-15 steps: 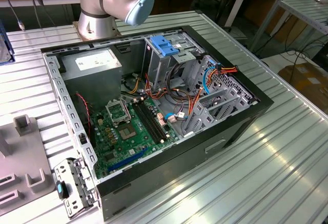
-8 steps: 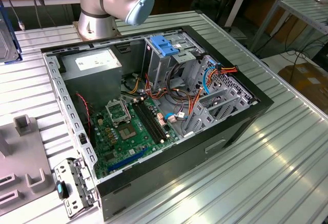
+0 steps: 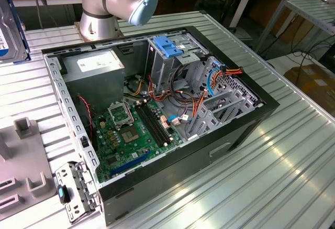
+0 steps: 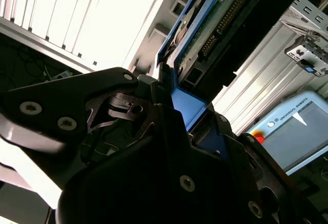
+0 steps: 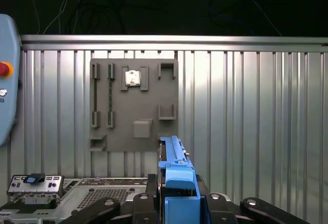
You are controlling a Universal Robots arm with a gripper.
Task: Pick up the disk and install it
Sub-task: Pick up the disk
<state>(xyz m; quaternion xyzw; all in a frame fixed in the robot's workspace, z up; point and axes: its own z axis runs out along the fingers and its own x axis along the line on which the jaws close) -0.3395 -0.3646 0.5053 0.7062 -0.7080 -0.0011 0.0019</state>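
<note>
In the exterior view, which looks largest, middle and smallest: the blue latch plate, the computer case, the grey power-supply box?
1. computer case
2. grey power-supply box
3. blue latch plate
The three clearly differ.

Exterior view overlooks the case [image 3: 172, 182]; both wrist views closely share the disk [image 5: 177, 180] [image 4: 215, 24].

Print ran along the light blue pendant [image 4: 289, 124] by its red button [image 4: 259, 138]; I couldn't read anything on the disk [image 3: 12, 24] I held, nor the white sticker [image 3: 98, 61] on the power supply [image 3: 100, 81].
</note>
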